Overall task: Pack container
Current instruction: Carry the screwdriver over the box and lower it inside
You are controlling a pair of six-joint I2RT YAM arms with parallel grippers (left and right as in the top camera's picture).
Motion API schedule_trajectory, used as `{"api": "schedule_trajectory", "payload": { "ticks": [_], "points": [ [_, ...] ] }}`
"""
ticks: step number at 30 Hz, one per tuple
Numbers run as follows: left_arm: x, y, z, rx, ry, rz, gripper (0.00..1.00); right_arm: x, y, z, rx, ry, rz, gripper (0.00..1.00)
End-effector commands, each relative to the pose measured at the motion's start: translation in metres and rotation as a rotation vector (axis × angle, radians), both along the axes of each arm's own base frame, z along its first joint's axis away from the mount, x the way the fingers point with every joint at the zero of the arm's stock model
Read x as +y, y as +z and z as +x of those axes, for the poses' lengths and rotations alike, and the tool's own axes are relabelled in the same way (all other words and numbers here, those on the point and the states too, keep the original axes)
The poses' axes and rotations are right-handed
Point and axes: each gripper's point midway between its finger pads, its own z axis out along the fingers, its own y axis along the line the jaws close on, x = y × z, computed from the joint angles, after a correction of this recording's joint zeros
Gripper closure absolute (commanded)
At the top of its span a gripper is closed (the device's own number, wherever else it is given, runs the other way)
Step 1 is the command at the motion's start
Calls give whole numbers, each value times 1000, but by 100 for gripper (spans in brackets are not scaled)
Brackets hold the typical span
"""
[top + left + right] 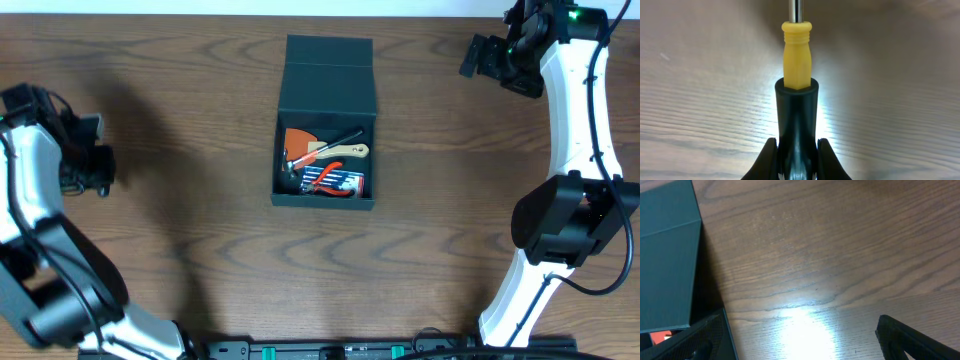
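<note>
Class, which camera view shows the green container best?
The overhead view: the whole container shows, lid open, tools inside. The right wrist view catches only its lid and a corner; the left wrist view shows none of it.

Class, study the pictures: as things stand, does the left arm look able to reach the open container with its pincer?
Probably yes. Only table lies between the left pincer and the container, whose lid is folded back, leaving the top open. The pincer is shut on a screwdriver, though.
</note>
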Motion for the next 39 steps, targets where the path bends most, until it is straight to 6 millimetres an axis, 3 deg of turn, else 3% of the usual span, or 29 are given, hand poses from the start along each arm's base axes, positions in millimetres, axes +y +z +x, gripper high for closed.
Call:
{"api": "schedule_trajectory", "payload": {
  "ticks": [1,3,4,7,9,12,16,22,29,35,39],
  "points": [
    [-41,62,23,-188,-112,16,94,2,-5,-1,14,10,-10,1],
    [-77,95,35,-308,-230,13,94,2,-5,-1,15,11,-9,1],
    [-105,115,41,-388,-335,7,94,2,-5,-1,15,11,-9,1],
    [-174,151,47,-540,-616,20,94,2,-5,-1,14,10,-9,1],
    [-220,164,46,-608,-830,52,94,2,-5,-1,12,11,-10,1],
    [-281,163,39,-653,-1116,74,94,2,-4,0,10,10,-10,1],
    [-336,127,30,-595,-1429,90,95,2,-5,0,11,11,-10,1],
    [-373,59,47,-489,-1558,60,94,2,-5,-1,14,11,-9,1],
    [-383,8,69,-440,-1564,69,83,3,-5,-3,22,13,-3,1],
    [-383,-28,67,-352,-1568,37,68,3,-5,-3,21,13,-3,1],
    [-381,-26,70,-352,-1532,49,66,3,-5,-3,22,13,-2,1]
  ]
}}
